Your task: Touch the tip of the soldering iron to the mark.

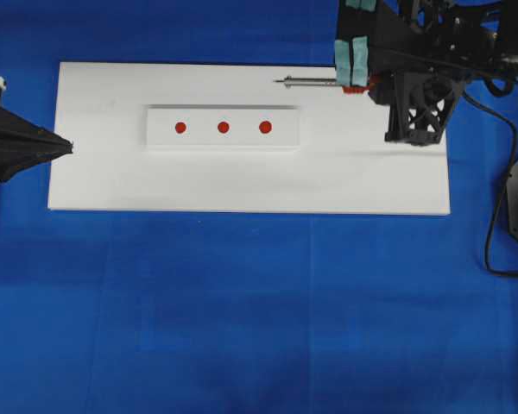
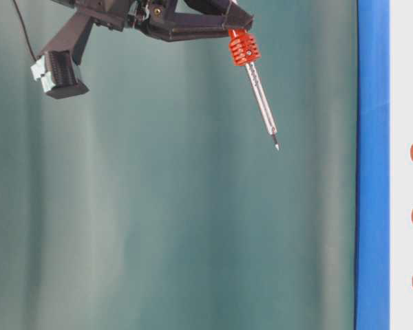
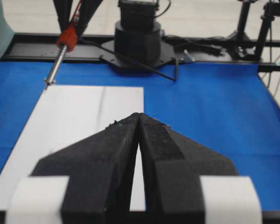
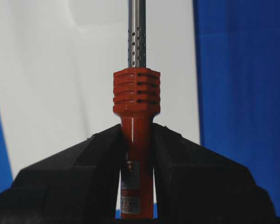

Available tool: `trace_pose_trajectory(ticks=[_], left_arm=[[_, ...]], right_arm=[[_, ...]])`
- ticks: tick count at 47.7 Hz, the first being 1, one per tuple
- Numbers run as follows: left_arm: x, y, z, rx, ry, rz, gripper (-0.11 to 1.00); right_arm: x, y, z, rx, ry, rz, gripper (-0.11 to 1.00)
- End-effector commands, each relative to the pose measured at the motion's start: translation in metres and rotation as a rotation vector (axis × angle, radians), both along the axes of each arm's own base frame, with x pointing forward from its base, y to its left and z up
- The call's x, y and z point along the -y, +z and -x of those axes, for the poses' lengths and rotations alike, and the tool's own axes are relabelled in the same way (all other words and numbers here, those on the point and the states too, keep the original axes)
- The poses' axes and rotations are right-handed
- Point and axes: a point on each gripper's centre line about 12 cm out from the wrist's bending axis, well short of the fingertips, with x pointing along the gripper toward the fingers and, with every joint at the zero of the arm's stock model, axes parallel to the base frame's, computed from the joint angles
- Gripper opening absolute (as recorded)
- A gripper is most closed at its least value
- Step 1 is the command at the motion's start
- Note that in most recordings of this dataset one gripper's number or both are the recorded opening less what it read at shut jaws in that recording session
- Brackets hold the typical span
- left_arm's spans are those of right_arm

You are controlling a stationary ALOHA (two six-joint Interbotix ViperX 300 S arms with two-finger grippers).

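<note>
the iron lies with its long axis along the block's row of dots, silver shaft and dark tip pointing toward the left arm's side; in the table-level view it is tilted tip-down and held in the air. its tip sits beyond the block's far edge, above the white board, past the right-hand dot and well apart from the mark, the middle of three red dots. the right gripper's fingers are clamped on the red handle just behind the ribbed collar. the left gripper rests at the board's left edge, its fingers pressed together on nothing. nothing stands between tip and mark. a blue cloth covers the counter.
</note>
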Motion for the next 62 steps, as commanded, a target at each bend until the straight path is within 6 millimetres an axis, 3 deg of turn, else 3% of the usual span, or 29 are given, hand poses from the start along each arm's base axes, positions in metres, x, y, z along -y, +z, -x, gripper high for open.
trace_pose_trajectory(ticks=[1, 14, 34, 42, 52, 62], left_arm=[[0.0, 0.004, -0.001, 0.014, 0.002, 0.0, 0.02], [0.0, 0.004, -0.001, 0.014, 0.002, 0.0, 0.02], [0.0, 0.004, -0.001, 0.017, 0.0, 0.002, 0.02], [0.0, 0.005, -0.001, 0.018, 0.001, 0.002, 0.02], [0.0, 0.005, -0.001, 0.017, 0.0, 0.002, 0.02], [0.0, 0.005, -0.001, 0.018, 0.0, 0.002, 0.02]], right_arm=[[-0.009, 0.011, 0.001, 0.044, 0.007, -0.005, 0.06], [-0.049, 0.01, 0.002, 0.075, 0.014, -0.068, 0.06], [-0.143, 0.008, 0.007, 0.123, 0.072, -0.163, 0.06], [-0.171, 0.004, 0.011, 0.131, 0.062, -0.172, 0.06], [-0.198, -0.005, 0.016, 0.124, 0.055, -0.186, 0.06], [-0.205, -0.01, 0.012, 0.112, 0.056, -0.182, 0.06]])
